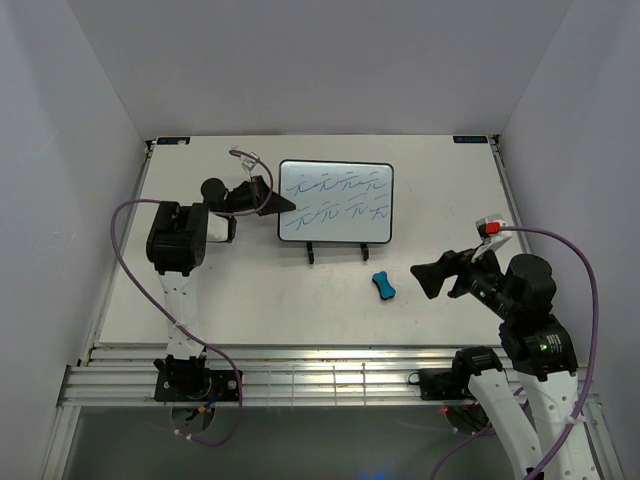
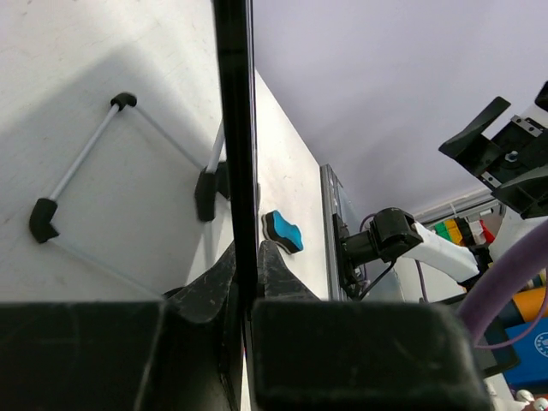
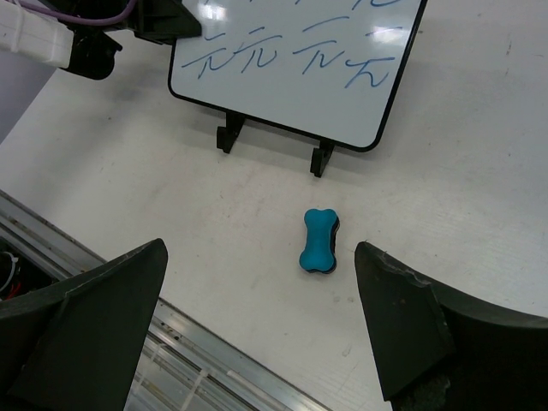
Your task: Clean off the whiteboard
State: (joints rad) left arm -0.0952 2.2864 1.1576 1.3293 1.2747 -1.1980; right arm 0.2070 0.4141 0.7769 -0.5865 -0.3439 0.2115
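Left gripper (image 2: 248, 253) pinched the left edge of the whiteboard (image 1: 335, 202), which stood scribbled on its stand (image 1: 311, 254) mid-table, while right gripper (image 3: 259, 253) hung spread wide above eraser (image 3: 319, 241); off-centre grab could skid eraser away, hard wiping could tip board.

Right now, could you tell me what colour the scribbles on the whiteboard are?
Blue scribbles on the whiteboard, clearest in the right wrist view.

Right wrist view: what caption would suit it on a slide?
Open right hand aimed at the blue eraser, with the scribbled whiteboard beyond.
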